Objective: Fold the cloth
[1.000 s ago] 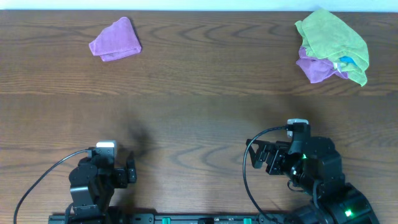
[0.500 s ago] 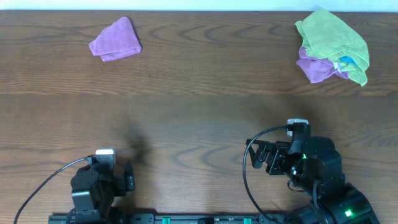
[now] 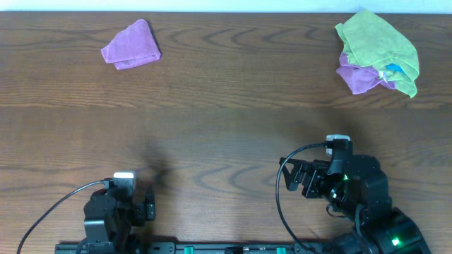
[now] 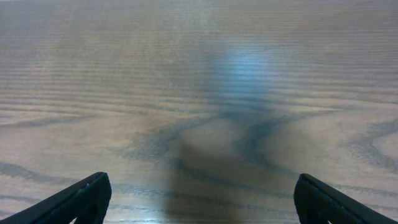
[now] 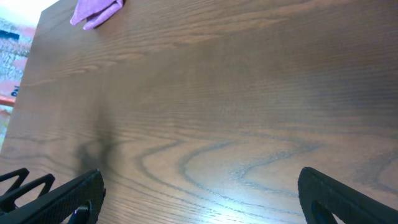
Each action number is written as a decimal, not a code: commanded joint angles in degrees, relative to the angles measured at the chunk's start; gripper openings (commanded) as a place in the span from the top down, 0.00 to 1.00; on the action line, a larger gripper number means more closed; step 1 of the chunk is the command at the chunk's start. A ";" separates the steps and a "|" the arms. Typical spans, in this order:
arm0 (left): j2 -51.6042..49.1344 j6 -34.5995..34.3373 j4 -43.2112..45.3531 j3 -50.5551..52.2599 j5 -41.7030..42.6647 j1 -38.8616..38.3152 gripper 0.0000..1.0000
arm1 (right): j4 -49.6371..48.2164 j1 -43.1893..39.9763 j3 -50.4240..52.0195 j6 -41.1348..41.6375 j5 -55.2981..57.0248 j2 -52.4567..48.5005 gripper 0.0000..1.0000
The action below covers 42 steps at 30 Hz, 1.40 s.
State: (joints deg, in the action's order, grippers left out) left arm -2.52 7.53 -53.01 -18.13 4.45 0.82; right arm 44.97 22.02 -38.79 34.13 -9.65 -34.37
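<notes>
A folded purple cloth (image 3: 131, 45) lies at the table's far left; it also shows at the top left of the right wrist view (image 5: 94, 10). A pile of cloths at the far right has a green cloth (image 3: 378, 46) on top of a purple cloth (image 3: 357, 75). My left gripper (image 4: 199, 202) is open and empty over bare wood near the front left edge (image 3: 150, 201). My right gripper (image 5: 199, 199) is open and empty near the front right (image 3: 293, 178).
The wooden table (image 3: 226, 134) stretches between the cloths and both arms. Black cables loop beside each arm base at the front edge (image 3: 282, 204).
My left arm has drawn back toward the front edge of the table. The right arm and the cloths have not moved.
</notes>
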 commanded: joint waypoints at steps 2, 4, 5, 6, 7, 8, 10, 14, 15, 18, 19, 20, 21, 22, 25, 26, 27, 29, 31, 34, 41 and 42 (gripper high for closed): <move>2.14 0.63 -3.67 0.35 -0.44 -0.52 0.05 | -0.11 -0.72 0.17 0.79 -0.26 0.24 0.01; 2.34 0.63 -3.69 0.37 -0.42 -0.52 0.04 | -0.11 -0.72 0.17 0.76 -0.26 0.24 0.01; 2.34 0.63 -3.67 0.37 -0.42 -0.52 0.05 | -0.11 -0.72 0.17 0.76 -0.26 0.24 0.01; 2.34 0.63 -3.69 0.35 -0.44 -0.52 0.05 | -0.11 -0.72 0.17 0.79 -0.26 0.24 0.01; 2.34 0.63 -3.67 0.35 -0.42 -0.52 0.05 | -0.11 -0.72 0.17 0.79 -0.26 0.24 0.01; 2.34 0.63 -3.67 0.35 -0.37 -0.52 0.05 | -0.11 -0.72 0.17 0.79 -0.26 0.24 0.01; 2.32 0.63 -3.67 0.35 -0.39 -0.52 0.05 | -0.11 -0.72 0.17 0.79 -0.26 0.24 0.01; 2.32 0.63 -3.67 0.35 -0.39 -0.52 0.05 | -0.11 -0.72 0.17 0.79 -0.26 0.24 0.01; 2.32 0.63 -3.67 0.35 -0.39 -0.52 0.05 | -0.11 -0.72 0.17 0.79 -0.26 0.24 0.01; 2.32 0.63 -3.67 0.35 -0.39 -0.52 0.05 | -0.11 -0.72 0.17 0.76 -0.26 0.24 0.01; 2.32 0.63 -3.67 0.35 -0.39 -0.52 0.05 | -0.11 -0.72 0.17 0.79 -0.26 0.24 0.01; 2.32 0.63 -3.67 0.35 -0.39 -0.52 0.05 | -0.11 -0.72 0.17 0.79 -0.26 0.24 0.01; 2.32 0.63 -3.67 0.37 -0.39 -0.52 0.05 | -0.11 -0.72 0.17 0.76 -0.26 0.24 0.01; 2.32 0.63 -3.67 0.35 -0.39 -0.52 0.04 | -0.11 -0.72 0.17 0.79 -0.26 0.24 0.01; 2.32 0.63 -3.67 0.35 -0.39 -0.52 0.05 | 0.44 -0.72 0.17 0.55 -0.26 0.26 0.01; 2.32 0.63 -3.67 0.35 -0.39 -0.52 0.05 | 1.66 -0.72 0.17 0.52 -0.22 0.33 0.01; 2.32 0.63 -3.67 0.35 -0.39 -0.52 0.04 | 2.58 -0.74 0.20 0.57 -0.17 0.39 0.01; 2.32 0.63 -3.67 0.35 -0.39 -0.52 0.05 | 2.60 -0.74 0.22 -0.15 2.21 0.98 0.01; 2.32 0.63 -3.67 0.35 -0.39 -0.52 0.04 | 2.58 -0.74 0.92 -1.66 7.61 2.64 0.01; 2.32 0.63 -3.67 0.35 -0.39 -0.52 0.04 | 1.79 -2.32 4.48 -10.95 11.45 7.28 0.01; 2.32 0.63 -3.67 0.35 -0.39 -0.52 0.05 | 0.59 -10.21 13.11 -22.88 14.36 17.31 0.01; 2.32 0.63 -3.67 0.35 -0.39 -0.52 0.05 | 0.61 -11.72 14.38 -24.30 14.12 18.91 0.01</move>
State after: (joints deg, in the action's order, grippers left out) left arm -0.73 7.51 -53.36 -18.35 4.45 0.58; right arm 45.69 13.63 -26.87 17.41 2.61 -18.85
